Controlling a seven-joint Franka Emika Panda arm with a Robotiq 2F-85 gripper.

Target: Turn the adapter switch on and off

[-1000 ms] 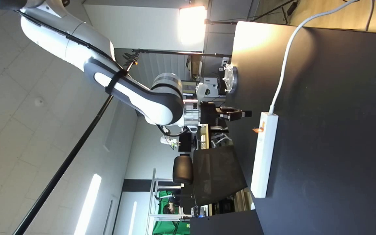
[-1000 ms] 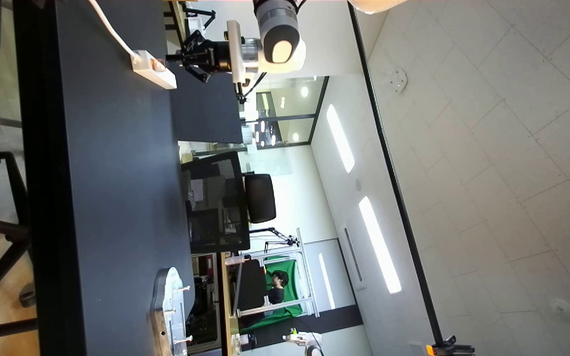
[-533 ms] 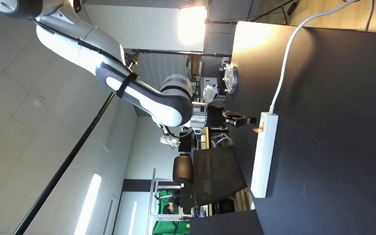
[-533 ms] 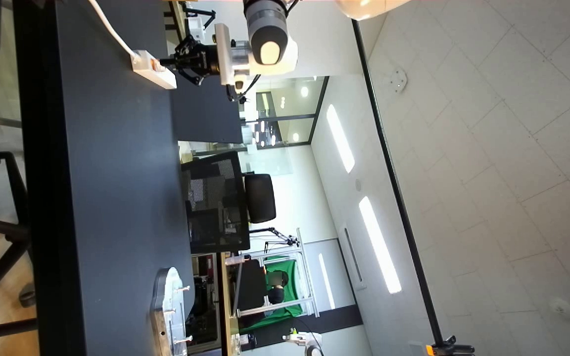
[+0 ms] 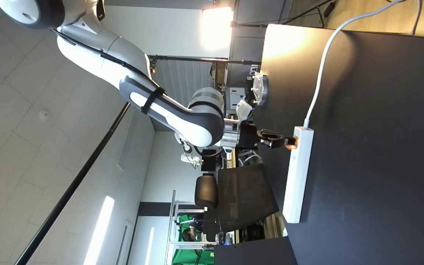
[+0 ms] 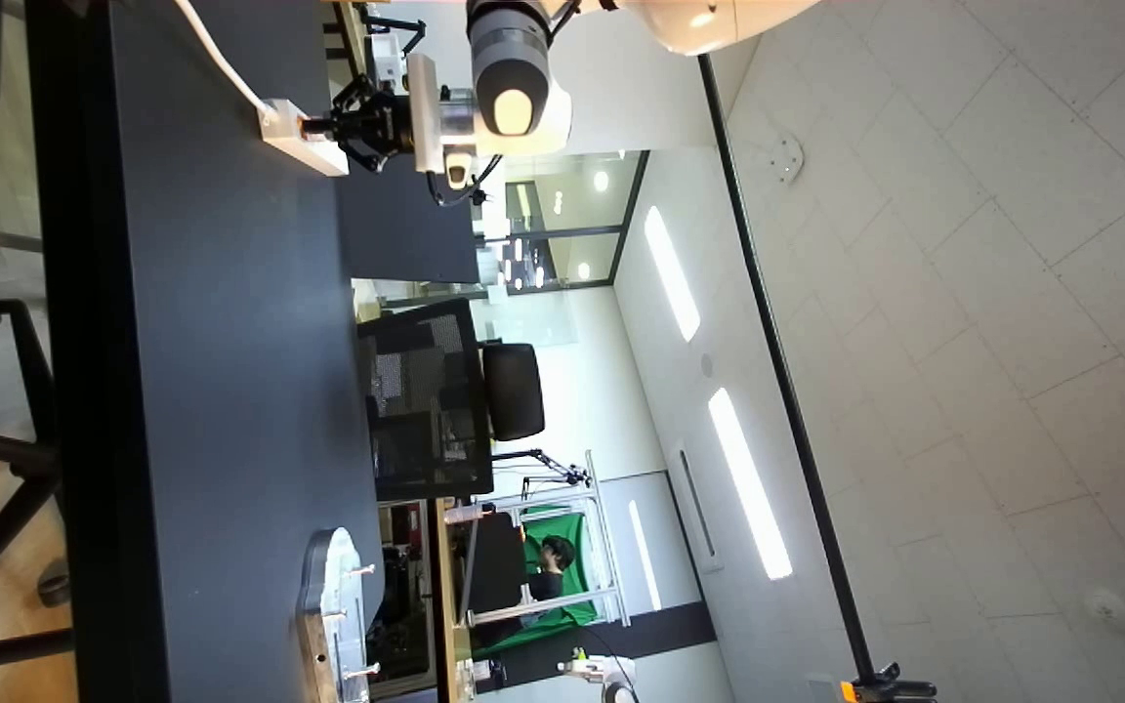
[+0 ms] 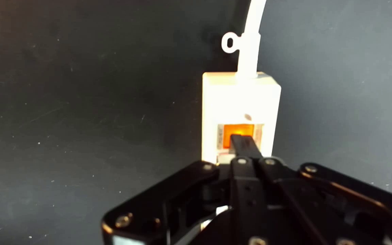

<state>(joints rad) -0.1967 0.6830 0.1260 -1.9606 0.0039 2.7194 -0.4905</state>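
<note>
The adapter, a white power strip, lies on the black table in both exterior views [image 5: 300,180] [image 6: 304,146] and in the wrist view [image 7: 213,102]. Its orange switch [image 7: 238,129] sits near the cable end and shows a bright yellow spot. The switch also glows orange in an exterior view [image 5: 292,147]. My gripper [image 7: 242,137] is shut with its fingertips together and holds nothing. The tips are over the lower part of the switch and hide it there. In both exterior views, the gripper [image 5: 293,141] [image 6: 309,126] reaches the strip at the switch and appears to touch it.
A white cable [image 5: 321,70] runs from the strip's end across the black table [image 5: 374,154] and over its edge. A clear board with pegs [image 6: 343,610] lies elsewhere on the table. A black chair [image 6: 426,400] stands behind the table.
My shut gripper has moved down toward the strip, from a gap above it to the orange switch. The orange at the switch looks brighter now. The strip has not moved.
</note>
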